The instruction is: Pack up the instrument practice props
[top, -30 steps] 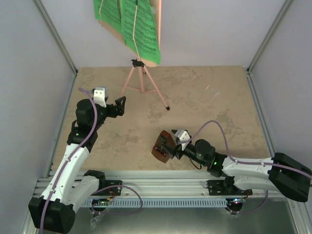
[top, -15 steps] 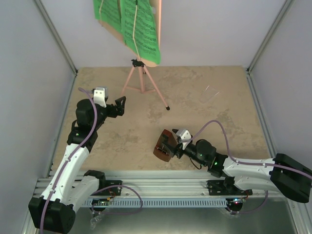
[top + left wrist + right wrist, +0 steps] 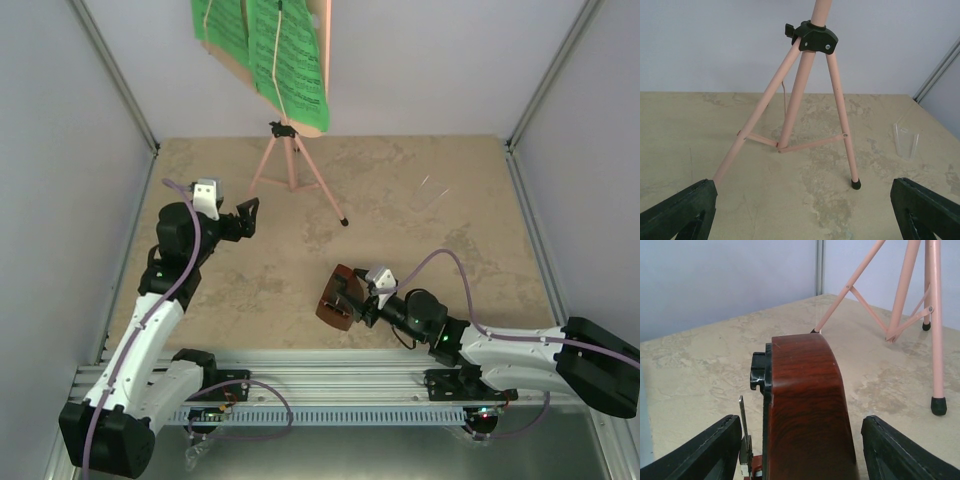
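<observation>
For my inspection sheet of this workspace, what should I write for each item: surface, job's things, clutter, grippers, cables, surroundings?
Surface: beige marbled tabletop, no spill seen.
Job's things: pink music stand upright at the far edge, green sheet-music pages on its desk; brown metronome near the right arm.
Clutter: one small clear plastic piece, far right; kind unclear.
Grippers: left gripper open, empty, facing the stand's legs; right gripper open, fingers either side of the metronome, gaps showing.
Cables: purple cables looped along both arms.
Surroundings: pale walls, metal frame posts.
</observation>
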Robot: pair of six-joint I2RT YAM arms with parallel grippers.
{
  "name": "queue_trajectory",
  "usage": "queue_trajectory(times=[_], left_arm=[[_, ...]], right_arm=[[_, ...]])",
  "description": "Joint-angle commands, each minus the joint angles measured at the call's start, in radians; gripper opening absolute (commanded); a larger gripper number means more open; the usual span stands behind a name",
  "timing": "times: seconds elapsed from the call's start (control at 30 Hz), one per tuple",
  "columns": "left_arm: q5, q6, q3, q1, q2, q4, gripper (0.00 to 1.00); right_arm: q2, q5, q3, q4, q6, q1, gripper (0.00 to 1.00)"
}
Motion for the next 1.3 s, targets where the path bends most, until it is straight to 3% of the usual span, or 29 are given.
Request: queue_trajectory(times=[0.0, 0.6, 0.87, 1.03, 1.27], left_arm=[[0.010, 0.008, 0.011, -0.005, 0.013, -0.012, 0.97], [0.167, 0.036, 0.032, -0.055, 0.111, -0.030, 0.94], [0.326, 0.068, 0.049, -0.179, 0.190, -0.042, 0.94], [0.598, -0.051, 0.036, -0.216, 0.256, 0.119, 0.93], [0.669, -0.002, 0.143, -0.346, 0.391, 0.044, 0.87]], right_arm=[[-0.003, 0.010, -0.018, 0.049, 0.011, 0.002, 0.66], [0.022, 0.028, -0.026, 0.068, 0.036, -0.001, 0.59], [0.045, 0.038, -0.022, 0.078, 0.058, -0.008, 0.59], [0.062, 0.034, 0.003, 0.047, 0.075, -0.019, 0.58], [0.073, 0.031, 0.028, 0.012, 0.080, -0.036, 0.57]])
